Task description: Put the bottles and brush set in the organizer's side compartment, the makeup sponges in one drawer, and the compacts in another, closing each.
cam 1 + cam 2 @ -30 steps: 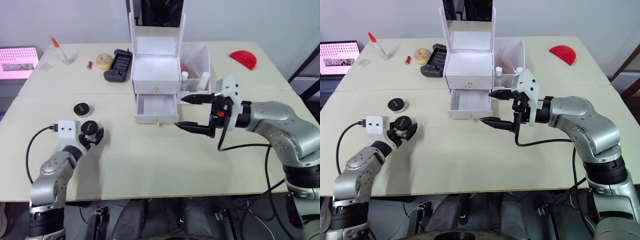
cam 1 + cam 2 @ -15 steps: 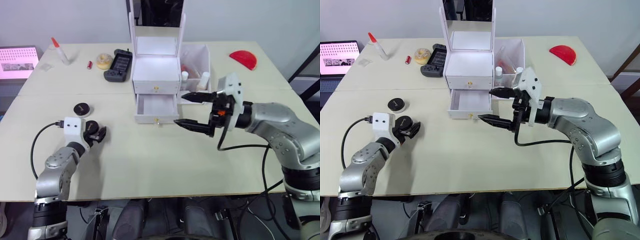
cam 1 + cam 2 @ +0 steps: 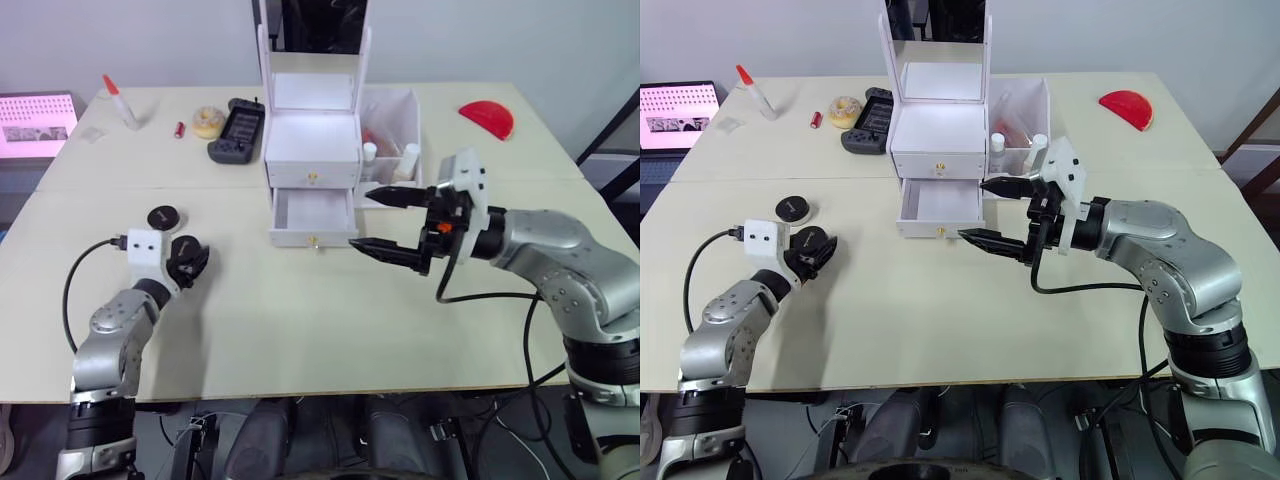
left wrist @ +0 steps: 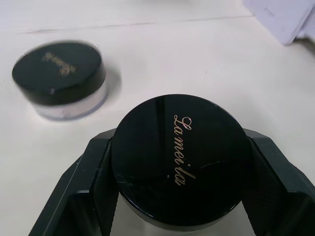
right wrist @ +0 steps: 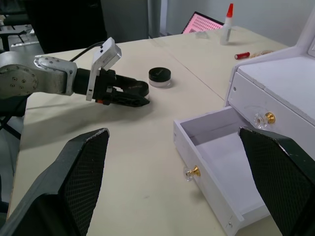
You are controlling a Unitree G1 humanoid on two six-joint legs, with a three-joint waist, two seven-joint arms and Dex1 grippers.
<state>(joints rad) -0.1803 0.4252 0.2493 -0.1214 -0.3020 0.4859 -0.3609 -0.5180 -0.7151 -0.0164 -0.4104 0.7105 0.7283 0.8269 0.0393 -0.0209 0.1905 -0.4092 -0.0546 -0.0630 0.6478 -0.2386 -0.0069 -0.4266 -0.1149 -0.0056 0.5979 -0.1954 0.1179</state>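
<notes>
- The left gripper (image 4: 179, 216) is clamped on a round black compact (image 4: 178, 160), 1 black finger pressed against each side of its case; gold script runs across the lid.
- In the head views this held compact sits low over the table (image 3: 300, 330), well to the left of the organizer (image 3: 312, 160).
- The second compact (image 3: 163, 217) rests on the table just beyond the left gripper, apart from it; its clear lower half shows in the left wrist view.
- The right gripper (image 3: 385, 222) hangs just right of the organizer's front, its 2 fingers spread wide apart with nothing between them.
- The organizer's lower drawer (image 3: 313, 217) is pulled out and its inside looks bare; the upper drawer (image 3: 312, 168) is shut.
- In the side compartment (image 3: 392, 130), to the right of the drawers, 2 white-capped bottles (image 3: 406, 163) stand upright, with something reddish behind them that I cannot make out.
- At the back left of the table lie a black handheld device (image 3: 238, 129), a yellowish ring (image 3: 208, 121), a small red stick (image 3: 180, 129) and a white tube with a red tip (image 3: 120, 102).
- A red half-round piece (image 3: 487, 118) lies at the back right.
</notes>
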